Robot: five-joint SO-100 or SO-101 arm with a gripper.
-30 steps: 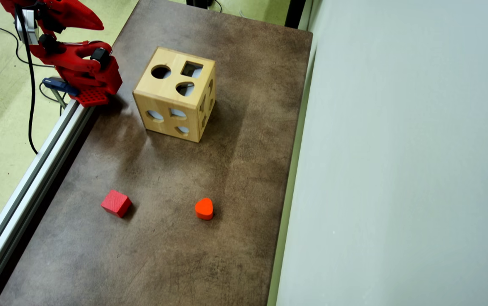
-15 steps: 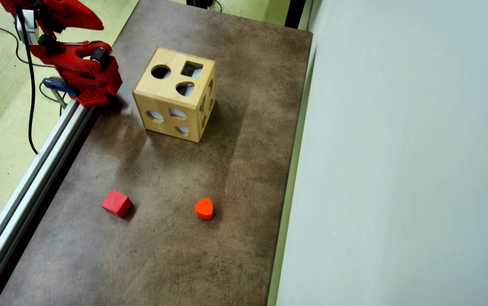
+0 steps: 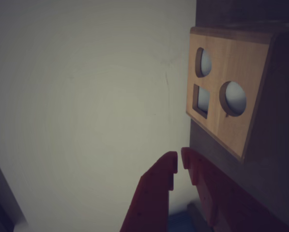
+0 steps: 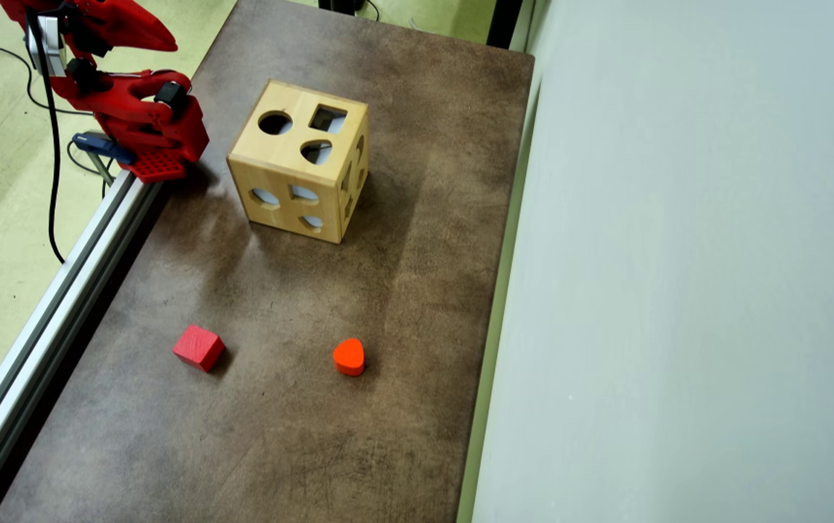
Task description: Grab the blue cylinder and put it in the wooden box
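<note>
The wooden box (image 4: 297,163) stands upright at the back of the brown table, showing round, square and heart-like holes; the wrist view has it at upper right (image 3: 231,92). No blue cylinder shows in either view. My red gripper (image 3: 179,158) is shut, its tips almost touching with nothing between them. It points at the pale wall just left of the box. From overhead the arm is folded at the table's back left corner, the gripper (image 4: 168,45) well left of the box.
A red cube (image 4: 199,347) and an orange heart-shaped piece (image 4: 349,356) lie on the front half of the table (image 4: 417,240). An aluminium rail (image 4: 46,327) runs along the left edge; a pale wall (image 4: 678,290) borders the right. A blue clamp (image 4: 101,145) sits by the arm's base.
</note>
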